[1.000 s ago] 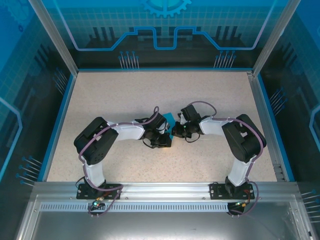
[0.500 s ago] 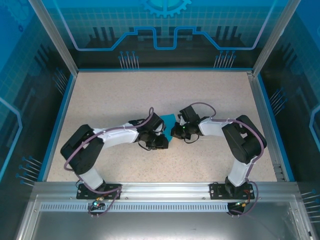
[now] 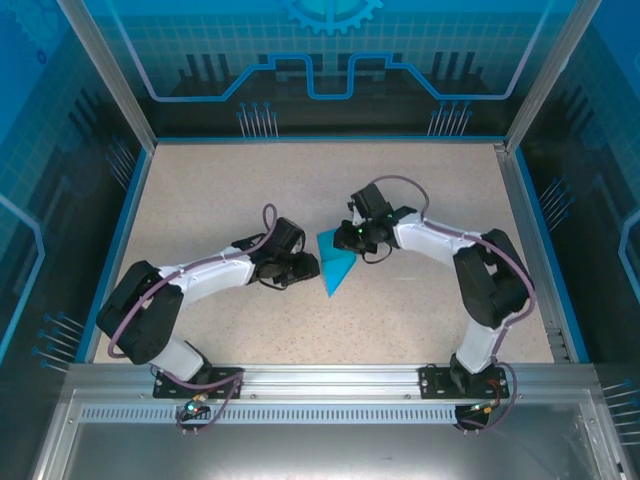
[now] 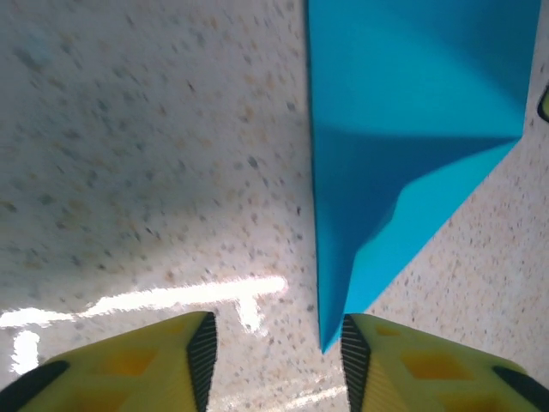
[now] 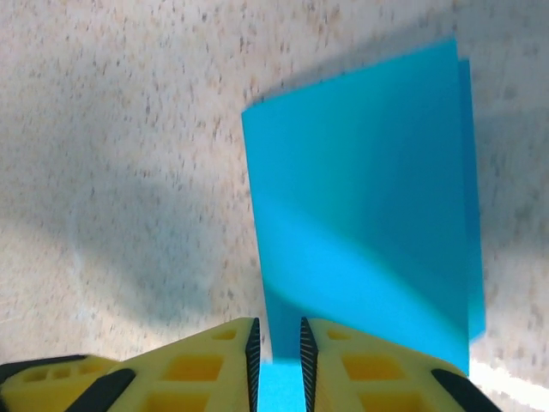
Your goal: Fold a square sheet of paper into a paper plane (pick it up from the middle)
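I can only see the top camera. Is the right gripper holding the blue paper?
Observer: Its wrist camera shows the right gripper nearly shut, but holding nothing; the blue between its fingers is the paper lying below them.
Child: What about the left one?
Observer: The left gripper is open, holding nothing. Bare table shows between its fingers, and the paper's pointed tip lies just beside one of them.
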{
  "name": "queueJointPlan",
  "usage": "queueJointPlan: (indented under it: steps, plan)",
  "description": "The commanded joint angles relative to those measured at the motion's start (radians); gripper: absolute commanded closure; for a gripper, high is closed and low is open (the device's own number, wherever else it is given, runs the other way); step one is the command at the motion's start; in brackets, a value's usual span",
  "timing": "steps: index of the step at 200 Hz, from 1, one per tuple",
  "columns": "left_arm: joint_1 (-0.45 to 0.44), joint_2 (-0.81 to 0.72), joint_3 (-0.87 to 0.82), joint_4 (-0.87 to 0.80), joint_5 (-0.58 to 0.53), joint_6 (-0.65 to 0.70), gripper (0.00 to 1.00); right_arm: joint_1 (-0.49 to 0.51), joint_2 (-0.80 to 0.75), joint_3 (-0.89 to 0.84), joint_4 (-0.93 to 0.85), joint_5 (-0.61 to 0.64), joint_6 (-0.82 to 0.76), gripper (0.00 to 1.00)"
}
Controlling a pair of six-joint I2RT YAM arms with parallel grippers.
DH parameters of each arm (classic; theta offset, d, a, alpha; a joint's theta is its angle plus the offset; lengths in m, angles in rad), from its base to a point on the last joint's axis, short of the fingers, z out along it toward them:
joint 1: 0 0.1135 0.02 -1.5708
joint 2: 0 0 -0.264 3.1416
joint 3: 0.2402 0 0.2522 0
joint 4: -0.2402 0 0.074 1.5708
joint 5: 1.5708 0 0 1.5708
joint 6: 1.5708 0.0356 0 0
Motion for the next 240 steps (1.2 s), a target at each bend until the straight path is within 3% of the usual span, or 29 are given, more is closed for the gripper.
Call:
queueJointPlan:
  steps: [1, 33, 60, 89, 130, 149, 189, 213, 240]
  plan:
    - [0.033, -0.042, -0.009, 0.014, -0.012, -0.01, 0.5, -0.013, 0.119, 0.109, -0.136, 0.035, -0.091, 0.76]
    - [0.074, -0.041, 0.02, -0.028, -0.008, 0.027, 0.38, -0.013, 0.255, 0.266, -0.224, 0.03, -0.126, 0.76]
    - [0.093, -0.04, 0.051, -0.059, -0.011, 0.067, 0.31, -0.019, 0.277, 0.275, -0.265, 0.08, -0.079, 0.76]
    - [0.096, -0.044, 0.064, -0.067, 0.0, 0.088, 0.25, -0.051, 0.224, 0.155, -0.278, 0.152, 0.042, 0.76]
    - [0.097, -0.051, 0.048, -0.021, 0.111, 0.13, 0.21, -0.077, 0.053, -0.061, -0.234, 0.239, 0.229, 0.75]
    - [0.094, -0.042, 0.039, 0.028, 0.195, 0.165, 0.23, -0.078, -0.038, -0.106, -0.165, 0.202, 0.222, 0.7]
    - [0.043, -0.015, 0.069, 0.11, 0.278, 0.25, 0.32, -0.112, -0.247, -0.214, -0.064, 0.115, 0.186, 0.47]
    - [-0.012, 0.021, 0.098, 0.162, 0.281, 0.307, 0.42, -0.142, -0.355, -0.343, 0.004, 0.05, 0.174, 0.35]
    - [-0.037, 0.095, 0.117, 0.263, 0.366, 0.312, 0.57, -0.183, -0.437, -0.449, 0.055, -0.026, 0.179, 0.31]
